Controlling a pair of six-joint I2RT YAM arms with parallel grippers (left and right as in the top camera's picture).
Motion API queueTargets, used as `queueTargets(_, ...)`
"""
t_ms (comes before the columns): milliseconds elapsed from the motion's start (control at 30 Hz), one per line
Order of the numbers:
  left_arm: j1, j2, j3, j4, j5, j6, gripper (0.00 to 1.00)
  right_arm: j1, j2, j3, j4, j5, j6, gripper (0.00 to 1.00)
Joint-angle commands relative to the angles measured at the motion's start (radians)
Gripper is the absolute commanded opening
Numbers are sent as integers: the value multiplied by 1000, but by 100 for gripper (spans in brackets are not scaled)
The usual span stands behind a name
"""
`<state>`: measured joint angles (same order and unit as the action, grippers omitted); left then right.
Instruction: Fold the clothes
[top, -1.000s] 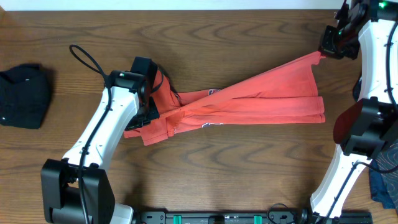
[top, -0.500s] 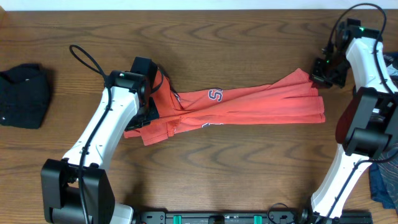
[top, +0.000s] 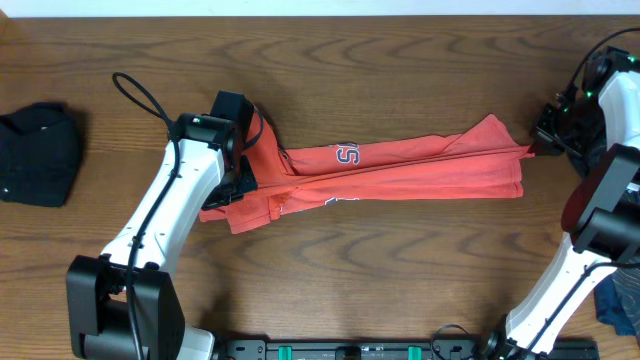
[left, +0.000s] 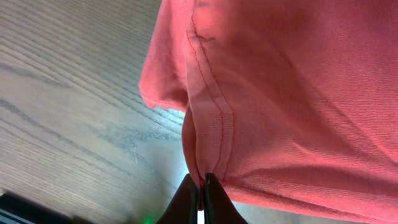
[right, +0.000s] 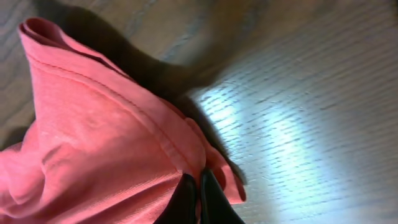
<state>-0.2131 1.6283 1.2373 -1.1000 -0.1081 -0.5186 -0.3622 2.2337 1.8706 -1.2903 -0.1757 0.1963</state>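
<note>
A coral-red T-shirt (top: 400, 172) with white-and-navy lettering lies stretched across the middle of the wooden table, folded lengthwise. My left gripper (top: 243, 172) is shut on its left end; the left wrist view shows the black fingertips (left: 200, 190) pinching a stitched hem (left: 214, 124). At the far right, my right gripper (top: 540, 140) is shut on the shirt's right corner, and in the right wrist view its fingertips (right: 198, 186) clamp a fold of red cloth (right: 106, 143). A black cloth bundle (top: 38, 152) lies at the table's left edge. A navy patterned garment (top: 618, 295) peeks in at the lower right.
A black cable (top: 140, 95) loops from the left arm over the table. The right arm's base (top: 600, 205) stands by the right edge. Bare wood (top: 380, 270) lies in front of the shirt.
My right gripper has swung down and toward me, carrying the shirt's corner with it and laying the upper layer flatter. The left gripper has stayed put.
</note>
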Motion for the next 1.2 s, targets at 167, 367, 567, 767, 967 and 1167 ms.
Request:
queueTargets(167,6,-14,-5,-13,-42,10,6,104,-18,1,8,40,-29,1)
queueTargets(367,6,-14,-5,-13,-42,10,6,149,-18,1,6,41,-30,1)
queueTargets(567,6,-14,-5,-13,-42,10,6,162,-18,1,-4,42,-35,36)
queueTargets(767,6,-14,-5,-12,-42,10,6,162,-18,1,-17,48,-42,59)
queueTargets(967,6,-14,-5,-10,-42,10,10,162,-18,27,-11,48,-75,40)
queueTargets(1167,10,-15,14,5,-42,13,29,162,-18,199,-82,36,-75,66)
